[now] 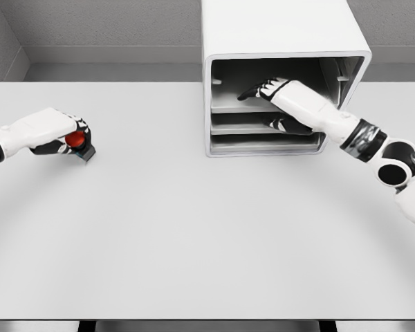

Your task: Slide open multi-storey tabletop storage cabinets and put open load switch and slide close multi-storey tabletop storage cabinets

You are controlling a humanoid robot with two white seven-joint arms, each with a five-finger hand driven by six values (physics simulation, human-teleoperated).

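Observation:
A white multi-storey storage cabinet (283, 41) stands at the back of the table, its front open toward me with shelves showing inside. My right hand (266, 90) reaches into the upper compartment, fingers extended over the top shelf (228, 104), holding nothing. At the far left my left hand (68, 135) is curled around the load switch (76, 142), a small dark-bodied part with a red knob, just above the tabletop.
The white table (194, 228) spreads wide in front of the cabinet. Grey walls close in behind and at the left. My right forearm (363, 138) crosses the cabinet's lower right corner.

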